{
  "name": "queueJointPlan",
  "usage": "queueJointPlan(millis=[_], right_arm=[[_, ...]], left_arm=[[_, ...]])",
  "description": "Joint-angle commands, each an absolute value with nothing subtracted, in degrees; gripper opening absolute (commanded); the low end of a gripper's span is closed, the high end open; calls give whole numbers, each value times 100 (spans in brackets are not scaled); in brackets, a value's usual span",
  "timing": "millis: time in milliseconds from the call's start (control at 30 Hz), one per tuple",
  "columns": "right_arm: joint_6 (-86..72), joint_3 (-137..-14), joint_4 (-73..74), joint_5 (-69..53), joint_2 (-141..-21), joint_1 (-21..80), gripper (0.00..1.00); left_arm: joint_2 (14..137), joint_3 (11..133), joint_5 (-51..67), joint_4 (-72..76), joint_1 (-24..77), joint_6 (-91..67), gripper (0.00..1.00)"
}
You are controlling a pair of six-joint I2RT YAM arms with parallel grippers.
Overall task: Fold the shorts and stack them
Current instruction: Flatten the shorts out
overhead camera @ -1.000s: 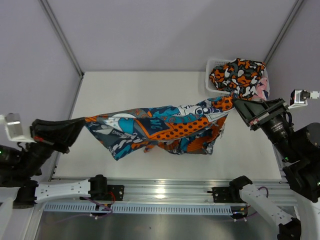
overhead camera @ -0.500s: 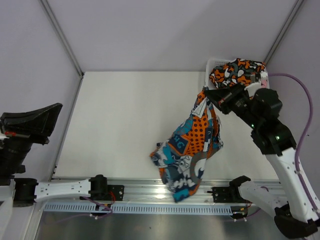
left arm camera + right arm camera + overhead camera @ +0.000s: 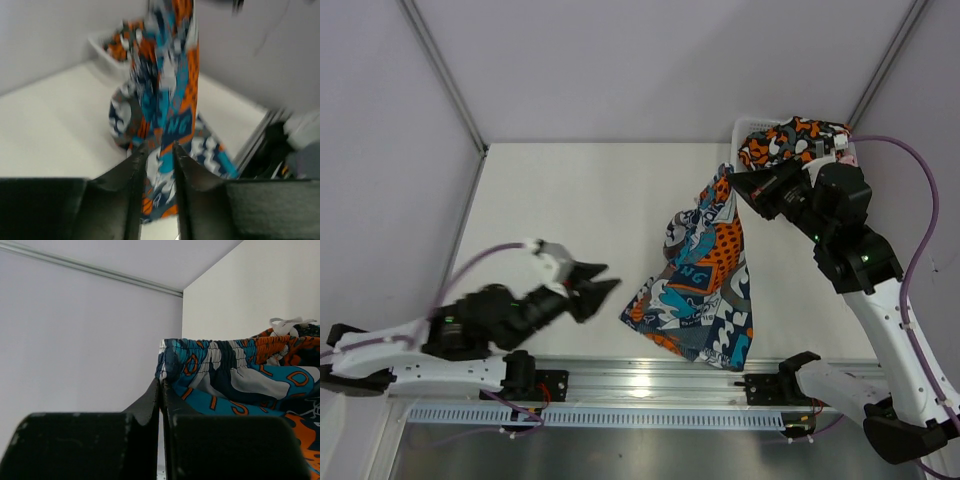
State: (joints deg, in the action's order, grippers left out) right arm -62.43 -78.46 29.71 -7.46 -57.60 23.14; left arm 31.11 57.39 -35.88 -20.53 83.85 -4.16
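Note:
The blue-teal-orange patchwork shorts (image 3: 705, 290) hang from my right gripper (image 3: 735, 185), which is shut on a corner of the waistband (image 3: 172, 360). Their lower end rests crumpled on the table near the front edge. My left gripper (image 3: 605, 290) is high over the table just left of the shorts and points at them. Its jaws stand slightly open with nothing between them, and the hanging fabric (image 3: 167, 90) shows beyond the tips. The orange-black-white camouflage shorts (image 3: 795, 145) lie heaped in the white basket (image 3: 740, 150).
The basket stands in the back right corner against the wall, behind my right arm. A metal rail (image 3: 640, 385) runs along the table's front edge. Grey walls close in the left, back and right sides.
My left gripper let go of the shorts, which swung over to hang from the right gripper alone. The left arm then came in from the far left towards them with its jaws parted.

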Motion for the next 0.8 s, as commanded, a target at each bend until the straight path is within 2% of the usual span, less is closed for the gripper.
queueJointPlan(millis=[0,100,333,567,667,767], right_arm=[[-6065,-8086,3014,-457,-5739,2206,0],[-6038,-8007,3006,-466,-5783,2189,0],[-6038,-7866,2936,-483,-5810,2153,0],[-6038,-7814,2953,-457,-5792,2127,0],[-6038,-7813,2953,-466,-5783,2109,0],[-6038,-7805,2927,-501,-5766,2109,0]], left_arm=[[3472,4670,-2973,-1367,8394,-1616,49],[3603,4150,-2761,-960,8394,-1845,66],[3814,3279,-2619,-256,8394,-2293,84],[4473,2944,-2392,202,8113,-2505,88],[4745,2865,-1549,342,7228,-2505,86],[4965,2751,-1108,422,6830,-2435,86]])
